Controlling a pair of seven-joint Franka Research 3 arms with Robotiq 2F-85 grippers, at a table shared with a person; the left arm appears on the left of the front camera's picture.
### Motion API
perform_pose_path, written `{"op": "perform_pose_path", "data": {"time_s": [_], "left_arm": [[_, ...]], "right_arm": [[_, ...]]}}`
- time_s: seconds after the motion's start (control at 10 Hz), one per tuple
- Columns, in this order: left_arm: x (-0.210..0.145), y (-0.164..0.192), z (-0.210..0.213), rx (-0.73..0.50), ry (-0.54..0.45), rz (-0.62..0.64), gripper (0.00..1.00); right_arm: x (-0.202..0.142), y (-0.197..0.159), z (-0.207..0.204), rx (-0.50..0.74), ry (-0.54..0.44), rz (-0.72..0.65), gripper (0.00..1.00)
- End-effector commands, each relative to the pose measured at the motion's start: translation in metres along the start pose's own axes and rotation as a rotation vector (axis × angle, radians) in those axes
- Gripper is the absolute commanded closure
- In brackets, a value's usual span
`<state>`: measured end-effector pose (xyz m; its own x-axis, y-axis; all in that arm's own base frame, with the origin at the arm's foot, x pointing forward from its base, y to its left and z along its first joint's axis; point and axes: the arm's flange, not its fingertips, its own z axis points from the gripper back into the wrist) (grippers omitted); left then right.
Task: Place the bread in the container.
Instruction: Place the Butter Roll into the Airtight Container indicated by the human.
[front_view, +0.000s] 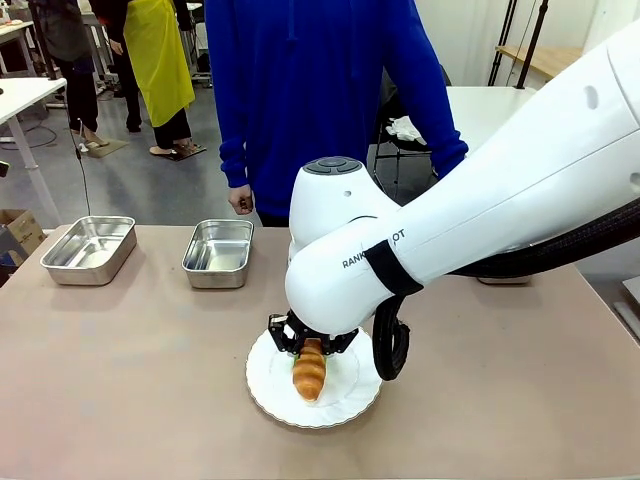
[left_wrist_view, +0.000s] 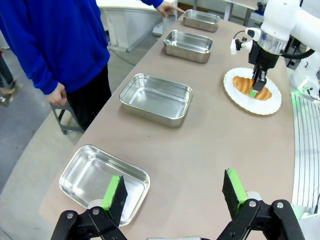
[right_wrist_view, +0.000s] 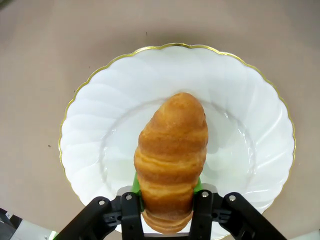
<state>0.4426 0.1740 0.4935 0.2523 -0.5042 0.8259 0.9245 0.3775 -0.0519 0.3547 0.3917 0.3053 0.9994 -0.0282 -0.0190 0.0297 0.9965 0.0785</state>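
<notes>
Right tool (right_wrist_view: 167, 195) pointing straight down, clamped on the bread (right_wrist_view: 172, 145) — left tool (left_wrist_view: 173, 186) spread wide

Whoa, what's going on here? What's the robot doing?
The robot's right gripper has its jaws closed on the bread, a croissant lying on a white plate. The bread has not gone into any of the steel pans yet. They all sit empty in a row along the far side of the table. The left gripper hangs over the table with its jaws open, holding nothing. A person in a blue top stands across the table, one arm down, the other pointing at a pan.
</notes>
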Motion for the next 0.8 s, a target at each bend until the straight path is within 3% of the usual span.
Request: {"op": "perform_pose_path", "data": {"time_s": [0.0, 0.1, 0.7], "left_arm": [[0.001, -0.001, 0.001, 0.001, -0.006, -0.004, 0.00], [0.001, -0.001, 0.001, 0.001, -0.006, -0.004, 0.00], [0.001, -0.001, 0.001, 0.001, -0.006, -0.004, 0.00]], "right_arm": [[0.000, 0.000, 0.000, 0.000, 0.000, 0.000, 0.52], [0.001, -0.004, 0.023, 0.000, -0.046, 0.037, 0.58], [0.021, -0.032, 0.219, -0.024, -0.142, 0.310, 0.58]]}}
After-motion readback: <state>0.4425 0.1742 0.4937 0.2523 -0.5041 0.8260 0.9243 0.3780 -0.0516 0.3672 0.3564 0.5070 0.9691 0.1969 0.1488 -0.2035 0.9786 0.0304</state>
